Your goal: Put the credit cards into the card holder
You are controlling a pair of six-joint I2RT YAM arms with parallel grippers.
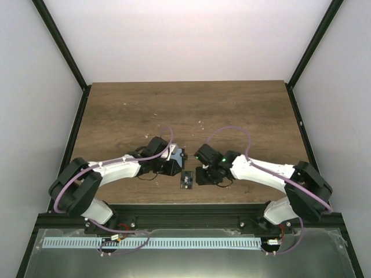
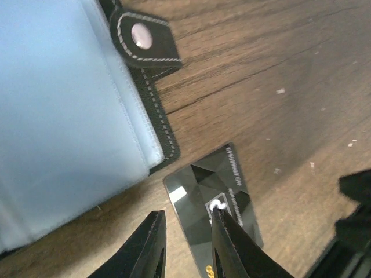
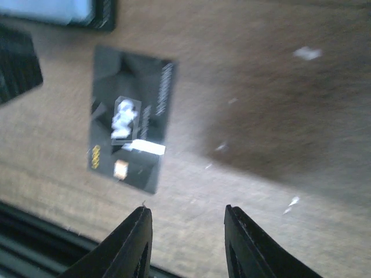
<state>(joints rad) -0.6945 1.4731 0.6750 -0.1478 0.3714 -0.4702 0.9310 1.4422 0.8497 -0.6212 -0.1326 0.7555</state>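
Observation:
A dark grey card (image 1: pixel 186 179) with gold marks lies flat on the wooden table between my two grippers. It shows in the left wrist view (image 2: pixel 200 185) and the right wrist view (image 3: pixel 130 119). The card holder (image 2: pixel 64 116) lies open beside it, with a light blue lining, a black stitched edge and a snap tab (image 2: pixel 145 37). In the top view the holder (image 1: pixel 179 154) is mostly under my left gripper (image 1: pixel 174 165). My left gripper (image 2: pixel 186 213) is open, one finger (image 2: pixel 232 243) over the card. My right gripper (image 3: pixel 185 209) is open and empty, just right of the card. No red or white cards are in view.
The table's near edge with its black rail (image 1: pixel 185 208) runs just in front of the card. Black frame posts (image 1: pixel 75 133) stand at both sides. The right gripper's dark body (image 2: pixel 353 226) shows at the right edge of the left wrist view.

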